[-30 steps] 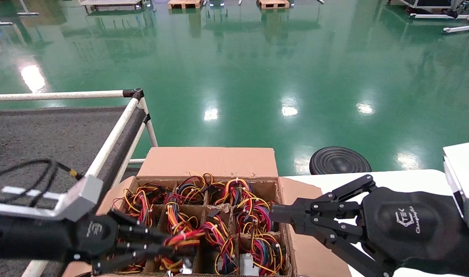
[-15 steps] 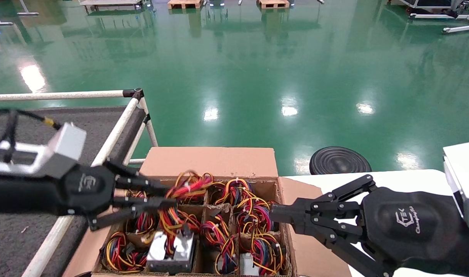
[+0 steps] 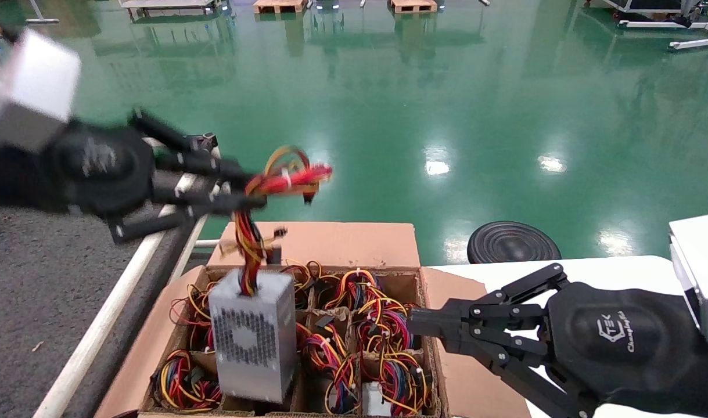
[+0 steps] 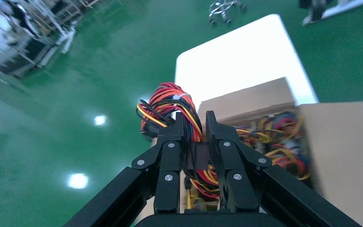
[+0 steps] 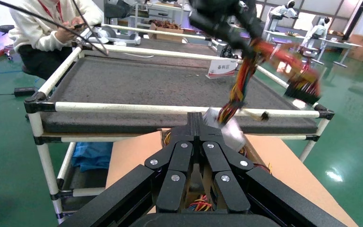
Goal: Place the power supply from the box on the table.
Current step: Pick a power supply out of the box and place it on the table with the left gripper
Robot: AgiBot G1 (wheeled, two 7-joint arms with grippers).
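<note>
Because the left end effector point(image 3: 246, 186) is clamped on its wire bundle point(image 3: 287, 174), the power supply point(image 3: 252, 334) dangles above the box point(image 3: 319, 244), worktop point(image 3: 34, 273) at nine o'clock.

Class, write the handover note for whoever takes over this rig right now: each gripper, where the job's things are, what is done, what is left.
Left gripper: shut on the wire bundle, raised over the box.
Right gripper: shut, empty, parked at the box's right edge.
Power supply: hanging by its wires, lower end still among the divider cells.
Done: grasp and most of the lift.
Left: clear the box, swing left, set it on the table, release.
</note>
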